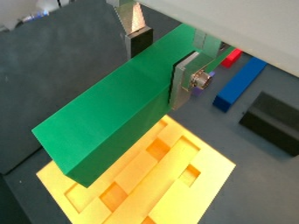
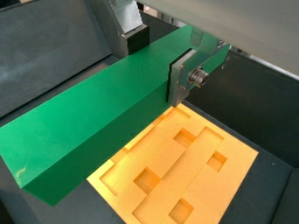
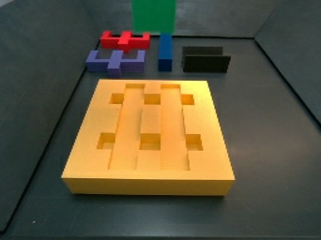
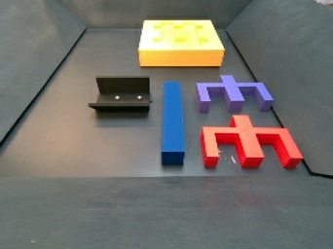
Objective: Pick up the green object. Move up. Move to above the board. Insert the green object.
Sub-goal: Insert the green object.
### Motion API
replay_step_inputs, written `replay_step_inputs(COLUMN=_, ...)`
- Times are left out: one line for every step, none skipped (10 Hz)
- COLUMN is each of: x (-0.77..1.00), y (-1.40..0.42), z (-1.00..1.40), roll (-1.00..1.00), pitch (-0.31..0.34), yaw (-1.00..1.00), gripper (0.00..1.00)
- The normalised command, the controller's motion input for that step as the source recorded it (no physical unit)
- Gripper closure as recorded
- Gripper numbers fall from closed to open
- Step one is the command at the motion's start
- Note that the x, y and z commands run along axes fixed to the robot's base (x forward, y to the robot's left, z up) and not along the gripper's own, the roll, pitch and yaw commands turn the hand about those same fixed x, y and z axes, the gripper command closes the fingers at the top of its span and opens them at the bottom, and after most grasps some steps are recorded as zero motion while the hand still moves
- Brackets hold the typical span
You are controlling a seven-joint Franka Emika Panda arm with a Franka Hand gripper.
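Note:
My gripper [image 1: 162, 63] is shut on the green object [image 1: 117, 114], a long flat green bar, gripping it across its width near the middle. It also shows in the other wrist view, gripper [image 2: 159, 59] and bar [image 2: 100, 131]. The bar is held in the air, well above the floor. The yellow board [image 1: 158, 179] with grooves and square holes lies below the bar. In a side view only the bar's lower end [image 3: 153, 11] shows, at the top edge behind the board [image 3: 150, 141]. The board lies at the far end in the other side view [image 4: 180, 41].
A blue bar [image 4: 172, 119] lies flat between the black fixture [image 4: 125, 95] and a purple comb-shaped block [image 4: 235, 92], with a red block [image 4: 247, 141] beside them. The blue bar [image 1: 239, 83] and fixture [image 1: 274, 118] also show in a wrist view. Dark walls enclose the floor.

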Motion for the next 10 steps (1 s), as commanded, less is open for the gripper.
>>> replay_step_inputs(x=-0.16, y=-0.28, z=-0.72, roll=-0.09, pitch=-0.16, yaw=0.0, gripper=1.0)
replay_step_inputs(x=-0.11, y=-0.31, z=-0.73, roll=-0.09, pitch=-0.173, yaw=0.0, gripper=1.0)
replay_step_inputs(x=-0.13, y=-0.23, z=-0.69, roll=-0.08, pitch=-0.14, yaw=-0.01, gripper=1.0)
replay_step_inputs(x=-0.05, y=-0.19, z=-0.83, roll=-0.05, pitch=-0.097, yaw=0.0, gripper=1.0)
replay_step_inputs(x=-0.1, y=-0.1, z=-0.88, roll=-0.07, pitch=-0.074, yaw=0.0, gripper=1.0)
replay_step_inputs(x=-0.31, y=-0.13, z=-0.86, roll=-0.04, pitch=-0.066, yaw=0.07, gripper=1.0)
replay_step_inputs(x=-0.3, y=-0.13, z=-0.66, roll=0.1, pitch=-0.041, yaw=0.18, gripper=1.0)
replay_step_inputs(x=-0.22, y=-0.04, z=-0.51, roll=0.15, pitch=-0.114, yaw=0.16, gripper=1.0)
replay_step_inputs(x=0.22, y=-0.05, z=-0.53, roll=0.16, pitch=0.0, yaw=0.16, gripper=1.0)
replay_step_inputs(x=0.25, y=-0.09, z=-0.54, roll=0.24, pitch=0.0, yaw=0.19, gripper=1.0)
